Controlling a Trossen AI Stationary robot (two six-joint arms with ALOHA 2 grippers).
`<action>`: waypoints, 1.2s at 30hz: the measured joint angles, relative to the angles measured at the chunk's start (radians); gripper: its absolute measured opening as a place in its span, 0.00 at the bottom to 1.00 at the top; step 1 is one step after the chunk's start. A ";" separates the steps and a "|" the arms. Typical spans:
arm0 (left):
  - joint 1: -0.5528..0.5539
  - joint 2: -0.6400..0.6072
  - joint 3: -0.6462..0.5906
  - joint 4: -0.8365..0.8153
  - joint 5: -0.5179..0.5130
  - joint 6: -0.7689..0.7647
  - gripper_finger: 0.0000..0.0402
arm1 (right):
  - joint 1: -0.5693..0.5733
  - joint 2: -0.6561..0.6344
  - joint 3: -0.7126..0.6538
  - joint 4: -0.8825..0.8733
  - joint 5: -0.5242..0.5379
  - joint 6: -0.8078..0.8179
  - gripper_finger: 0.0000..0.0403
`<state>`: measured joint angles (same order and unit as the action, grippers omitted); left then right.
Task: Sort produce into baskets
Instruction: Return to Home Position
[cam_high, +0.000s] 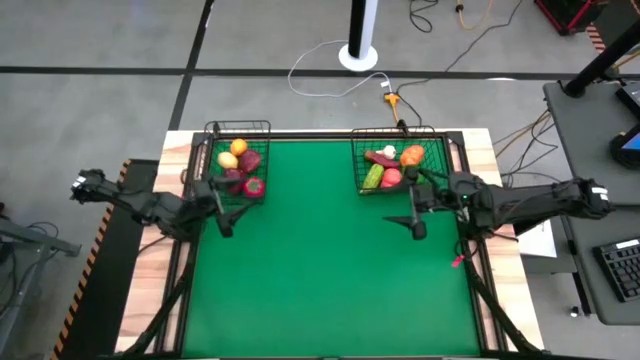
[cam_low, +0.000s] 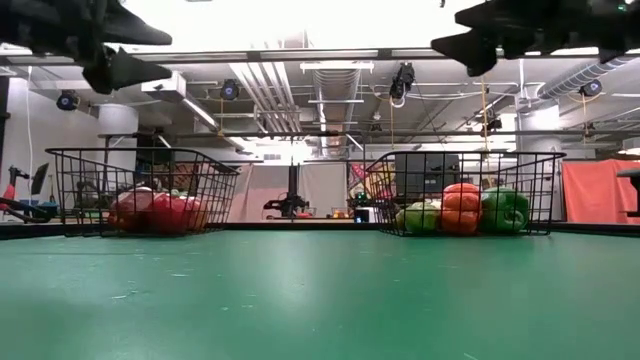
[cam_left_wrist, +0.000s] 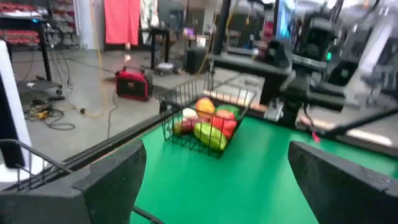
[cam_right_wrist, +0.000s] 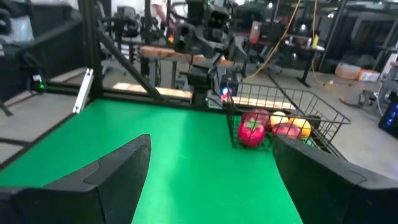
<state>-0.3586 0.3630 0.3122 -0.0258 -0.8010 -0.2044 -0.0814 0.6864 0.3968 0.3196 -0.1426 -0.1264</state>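
- Now, at the high view's left, my left gripper (cam_high: 222, 212) hangs empty with its fingers spread, just below the left basket (cam_high: 240, 126). The red and yellow produce (cam_high: 240, 165) inside lies up-frame of it.
- On the right, my right gripper (cam_high: 414, 208) is also spread and empty, just below the right basket (cam_high: 395, 131). The orange and green produce (cam_high: 392, 166) lies up-frame too.
- Nothing lies on the green mat (cam_high: 320, 285), so I judge that retreating needs no grasp.

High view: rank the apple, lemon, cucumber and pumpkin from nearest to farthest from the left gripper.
From the left gripper:
1. Apple, left basket, inner corner.
2. Lemon, left basket, far end.
3. Cucumber, right basket.
4. Pumpkin, right basket.
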 joint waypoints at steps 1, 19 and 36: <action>0.002 -0.038 -0.014 0.000 0.000 0.010 0.93 | 0.000 -0.023 -0.014 0.000 0.000 0.005 0.81; 0.023 -0.339 -0.160 0.106 0.033 0.156 0.93 | -0.005 -0.413 -0.252 0.017 0.004 0.060 0.81; 0.153 -0.362 -0.121 0.039 0.088 0.227 0.92 | -0.005 -0.680 -0.384 -0.045 0.004 0.082 0.81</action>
<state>-0.2058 0.0013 0.1908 0.0127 -0.7127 0.0223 -0.0868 0.0062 0.0124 0.2746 -0.1387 -0.0439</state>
